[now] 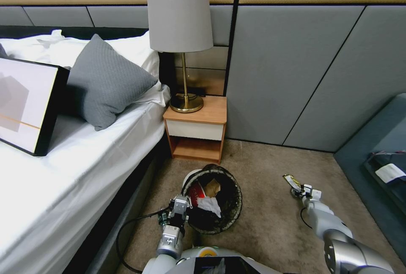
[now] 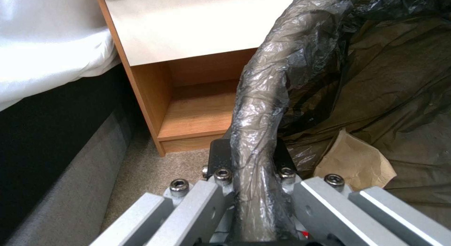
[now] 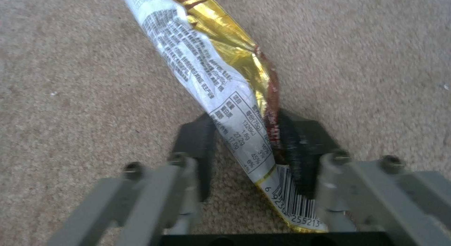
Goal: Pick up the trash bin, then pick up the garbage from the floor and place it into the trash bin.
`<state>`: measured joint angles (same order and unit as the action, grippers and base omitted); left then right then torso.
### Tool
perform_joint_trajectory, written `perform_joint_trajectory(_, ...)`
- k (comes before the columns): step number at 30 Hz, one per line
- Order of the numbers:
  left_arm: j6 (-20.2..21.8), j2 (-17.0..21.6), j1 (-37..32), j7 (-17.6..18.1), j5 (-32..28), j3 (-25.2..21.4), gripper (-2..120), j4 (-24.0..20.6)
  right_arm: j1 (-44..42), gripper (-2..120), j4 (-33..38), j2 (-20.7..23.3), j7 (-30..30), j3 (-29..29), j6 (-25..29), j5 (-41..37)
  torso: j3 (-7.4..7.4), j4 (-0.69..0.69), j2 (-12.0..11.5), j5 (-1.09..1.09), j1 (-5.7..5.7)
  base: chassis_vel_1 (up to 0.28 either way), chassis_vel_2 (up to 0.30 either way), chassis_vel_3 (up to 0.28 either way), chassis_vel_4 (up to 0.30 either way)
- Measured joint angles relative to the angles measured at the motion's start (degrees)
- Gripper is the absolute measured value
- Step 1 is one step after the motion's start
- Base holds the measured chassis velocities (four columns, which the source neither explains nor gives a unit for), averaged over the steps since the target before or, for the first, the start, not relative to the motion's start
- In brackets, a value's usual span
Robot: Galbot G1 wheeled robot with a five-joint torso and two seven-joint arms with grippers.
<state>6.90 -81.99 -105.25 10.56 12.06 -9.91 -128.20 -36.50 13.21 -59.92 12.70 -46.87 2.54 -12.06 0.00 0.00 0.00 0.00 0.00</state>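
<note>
L gripper (image 1: pixel 182 209), lower centre of head view: clamped on liner-wrapped rim of trash bin (image 1: pixel 220 200), bin tilted w/ mouth toward cam. Inside: tan paper piece (image 2: pixel 356 160), white tissue wad (image 1: pixel 210 204), red wrapper (image 1: pixel 196 190). R gripper (image 1: pixel 302 190), lower right: closing on yellow snack wrapper (image 3: pixel 225 87) near its barcode end, above carpet (image 1: pixel 262 223). Wrapper prob v. light, floppy, slick foil; edge pinch should be ok. Barcode digits partly legible: "255213". Nutrition table print partly legible too. Nightstand (image 1: pixel 196 128) beyond bin.
</note>
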Motion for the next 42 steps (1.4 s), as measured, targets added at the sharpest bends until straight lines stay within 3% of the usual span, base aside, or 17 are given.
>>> perform_joint_trajectory(8,-0.01,-0.09,0.53,-0.05,-0.16,0.11,0,0.20,-0.76,1,0.94,-1.21,-0.01,-0.11,0.53,0.01,0.00,0.00,0.00,-0.01,0.00,0.000,0.000,0.000,0.000)
perform_joint_trajectory(20,0.04,-0.25,0.75,-0.07,-0.28,-0.08,0,0.23,-3.12,0,5.97,-5.36,-1.09,-0.28,3.31,0.39,0.00,0.02,0.00,0.00,0.00,0.000,0.000,0.000,0.000)
perform_joint_trajectory(26,0.21,-0.48,1.42,-0.09,-0.37,-0.03,0,1.06,-9.66,0,18.90,-9.22,-2.06,-0.09,7.07,2.19,0.00,0.01,0.00,0.00,0.00,0.000,0.000,0.000,0.000)
perform_joint_trajectory(31,0.32,-0.79,2.00,-0.07,-0.55,0.05,0,1.90,-14.71,0,28.10,-11.30,-0.63,1.12,17.68,4.52,0.00,-0.01,0.00,-0.01,0.00,0.000,0.000,0.000,0.000)
perform_joint_trajectory(33,0.33,-0.82,2.11,-0.04,-0.58,0.15,0,2.14,-18.41,0,35.95,-12.29,2.84,1.98,23.77,3.51,0.00,0.02,0.00,0.01,0.00,0.000,0.000,0.000,0.000)
perform_joint_trajectory(35,0.33,-0.83,2.14,-0.04,-0.58,0.17,0,2.15,-19.13,0,37.54,-12.41,3.46,2.15,24.42,3.12,0.00,0.03,0.00,0.00,0.00,0.000,0.000,0.000,0.000)
perform_joint_trajectory(37,0.36,-0.94,2.39,-0.04,-0.59,0.40,0,2.29,-24.07,0,48.68,-13.05,8.47,3.01,27.08,-0.02,0.00,0.01,0.00,-0.02,0.00,0.000,0.000,0.000,0.000)
perform_joint_trajectory(38,0.36,-0.94,2.39,-0.04,-0.59,0.40,0,2.29,-24.07,0,48.68,-13.05,8.47,3.01,27.08,-0.02,0.00,0.01,0.00,-0.02,0.00,0.000,0.000,0.000,0.000)
perform_joint_trajectory(39,0.38,-0.98,2.46,-0.04,-0.60,0.49,0,2.43,-26.24,0,53.71,-13.30,10.50,3.41,27.84,-1.21,0.00,-0.02,0.00,0.01,0.00,0.000,0.000,0.000,0.000)
perform_joint_trajectory(42,0.41,-1.10,2.82,-0.10,-0.61,0.69,0,2.88,-33.73,0,68.65,-13.79,17.33,5.39,29.92,-5.35,0.00,0.02,0.00,-0.03,0.00,0.000,0.000,0.000,0.000)
